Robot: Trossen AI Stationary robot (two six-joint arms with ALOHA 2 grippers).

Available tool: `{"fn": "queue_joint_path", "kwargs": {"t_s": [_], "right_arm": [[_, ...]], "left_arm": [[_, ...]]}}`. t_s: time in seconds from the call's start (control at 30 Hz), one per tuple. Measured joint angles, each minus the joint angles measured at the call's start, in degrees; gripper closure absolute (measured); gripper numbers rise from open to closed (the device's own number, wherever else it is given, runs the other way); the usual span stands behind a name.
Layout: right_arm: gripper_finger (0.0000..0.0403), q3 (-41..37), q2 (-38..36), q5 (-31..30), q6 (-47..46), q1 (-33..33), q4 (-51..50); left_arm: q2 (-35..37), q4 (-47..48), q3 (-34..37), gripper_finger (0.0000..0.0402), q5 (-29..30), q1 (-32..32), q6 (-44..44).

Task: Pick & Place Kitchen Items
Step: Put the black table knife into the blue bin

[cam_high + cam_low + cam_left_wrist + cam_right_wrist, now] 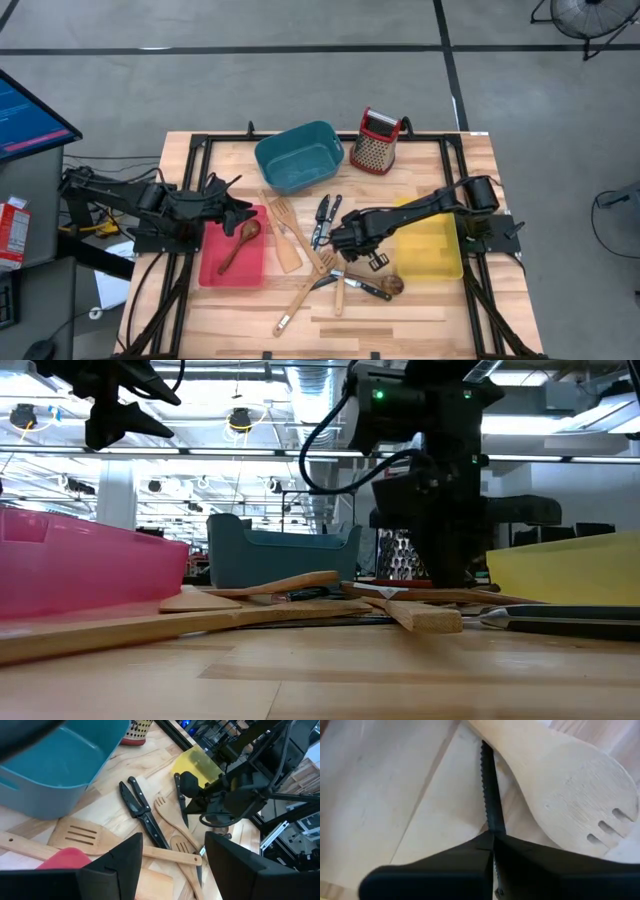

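Wooden spatulas, forks and black-handled knives lie in a loose pile point(310, 255) on the table's middle. My right gripper point(345, 243) points down into the pile and is shut on a serrated knife blade point(487, 785), beside the head of a pale wooden fork point(560, 785). My left gripper point(240, 208) hangs open over the red bin point(215, 268), with nothing between its fingers point(125, 865). A dark wooden spoon point(240, 243) lies in that bin. My right gripper pinches the serrated blade point(491, 822) between its two fingers, coming from above and pointing down. The blade shows its flat side, its teeth along one edge, and runs on alongside the wooden fork's head. Whether the knife is clear of the table I cannot tell.
A teal bin point(298, 155) and a red-topped grater point(376, 142) stand at the far edge. A yellow bin point(430, 250) sits under the right arm. Two black-handled knives point(322, 218) and a slotted spatula point(283, 235) lie between the grippers. Bare wood lies along the near edge.
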State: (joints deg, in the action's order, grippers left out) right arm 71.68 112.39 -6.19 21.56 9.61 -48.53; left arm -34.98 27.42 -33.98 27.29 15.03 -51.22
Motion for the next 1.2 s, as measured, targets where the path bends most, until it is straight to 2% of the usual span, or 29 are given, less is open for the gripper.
{"fn": "queue_joint_path", "kwargs": {"t_s": [0.13,0.53,0.83,1.07,1.2], "right_arm": [[0.0394,-0.3,-2.2,-1.8,-0.4,-0.2,1.4],[0.0400,-0.3,-12.2,-1.8,-3.7,-3.5,0.1],[0.0401,-0.3,-20.4,-1.2,-6.0,-5.8,2.9],[0.0402,-0.2,-25.9,-0.8,-7.7,-7.4,8.6],[0.0402,-0.2,-28.7,2.7,-9.5,-8.3,13.6]], "left_arm": [[0.0,0.0,0.0,0.0204,0.2,0.0,0.0],[0.0,-0.1,0.0,0.0207,0.5,0.0,0.0],[0.0,-0.6,0.0,0.0207,5.3,0.0,0.2],[-2.3,-7.4,0.0,0.0207,7.9,0.0,8.3],[-5.5,-14.9,0.0,0.0207,7.8,0.0,16.1]]}}
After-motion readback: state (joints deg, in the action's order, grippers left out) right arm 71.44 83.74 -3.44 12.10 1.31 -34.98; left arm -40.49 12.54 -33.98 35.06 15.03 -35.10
